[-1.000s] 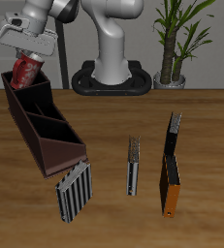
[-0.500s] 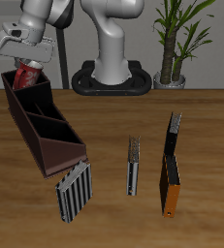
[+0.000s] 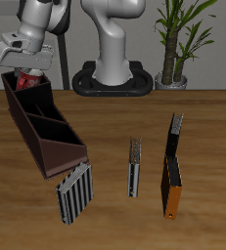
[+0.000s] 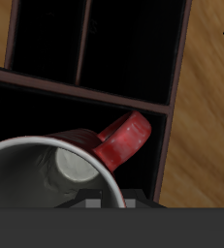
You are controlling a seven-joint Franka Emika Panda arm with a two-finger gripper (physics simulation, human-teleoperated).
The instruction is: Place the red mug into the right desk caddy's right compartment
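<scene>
end effector (image 3: 26, 66) pinching the red mug (image 3: 27, 81) by its rim, mug low over the far-back end section of the right desk caddy (image 3: 43, 127) on the table (image 3: 203, 127), its handle (image 4: 123, 139) over the dark compartment floor in the wrist view.
</scene>
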